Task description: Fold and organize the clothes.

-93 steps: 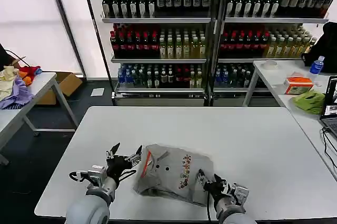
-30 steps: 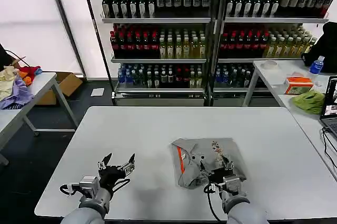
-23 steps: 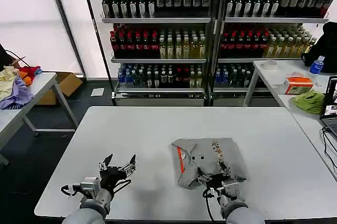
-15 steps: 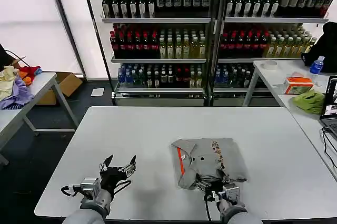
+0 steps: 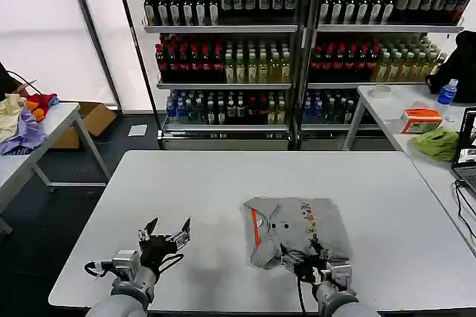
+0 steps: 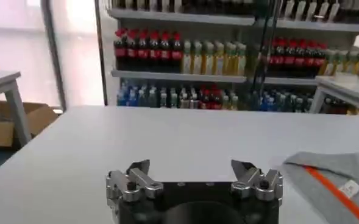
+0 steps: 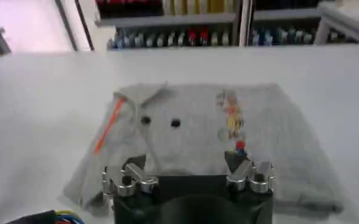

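Observation:
A folded light grey T-shirt (image 5: pixel 297 229) lies flat on the white table (image 5: pixel 223 183), right of centre near the front. It has an orange-red collar strip (image 5: pixel 255 226) and a small multicolour print (image 5: pixel 308 220). My right gripper (image 5: pixel 307 262) is open at the shirt's front edge, its fingers spread and holding nothing. In the right wrist view that gripper (image 7: pixel 185 161) faces the shirt (image 7: pixel 197 125). My left gripper (image 5: pixel 165 237) is open over bare table to the shirt's left. In the left wrist view this gripper (image 6: pixel 189 167) has the shirt (image 6: pixel 334 176) off to one side.
Shelves of bottles (image 5: pixel 297 42) stand behind the table. A side table on the left carries coloured fabrics (image 5: pixel 22 120). The table on the right holds a lime-green cloth (image 5: pixel 439 142), an orange box (image 5: pixel 422 120) and a blue bottle (image 5: pixel 447 92).
The shirt went from the table's front middle to right of centre. My right gripper let go of it and is now at its front edge. The left gripper retreated left and stays open.

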Robot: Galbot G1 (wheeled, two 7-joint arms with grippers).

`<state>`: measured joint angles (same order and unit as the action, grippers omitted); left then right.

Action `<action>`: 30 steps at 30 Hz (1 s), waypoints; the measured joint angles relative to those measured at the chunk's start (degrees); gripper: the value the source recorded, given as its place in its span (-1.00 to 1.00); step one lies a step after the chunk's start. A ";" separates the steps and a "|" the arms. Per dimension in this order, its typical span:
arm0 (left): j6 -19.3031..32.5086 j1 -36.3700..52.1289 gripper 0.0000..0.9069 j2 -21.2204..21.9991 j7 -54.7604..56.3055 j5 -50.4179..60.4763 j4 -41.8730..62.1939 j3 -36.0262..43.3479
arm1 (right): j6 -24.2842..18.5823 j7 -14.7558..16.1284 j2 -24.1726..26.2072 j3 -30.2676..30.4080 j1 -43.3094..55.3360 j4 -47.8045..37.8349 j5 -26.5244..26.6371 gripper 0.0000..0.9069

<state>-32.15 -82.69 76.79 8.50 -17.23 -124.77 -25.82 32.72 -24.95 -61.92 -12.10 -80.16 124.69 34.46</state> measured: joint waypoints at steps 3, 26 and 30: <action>0.59 -0.20 1.00 0.06 -0.32 0.44 -0.23 0.06 | -0.91 0.47 -0.33 -2.15 0.06 2.05 -2.54 1.00; 8.89 0.09 1.00 1.21 -1.33 2.68 1.42 -0.46 | -6.59 1.12 -1.19 -17.79 0.28 2.46 -11.53 1.00; 9.94 0.50 1.00 1.12 -1.02 2.69 1.88 -0.49 | -7.00 1.04 -1.65 -19.15 -0.22 2.06 -11.81 1.00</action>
<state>-22.20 -82.20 77.91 7.47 -14.55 -122.89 -26.31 25.72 -23.91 -63.57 -31.25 -80.38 126.76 22.65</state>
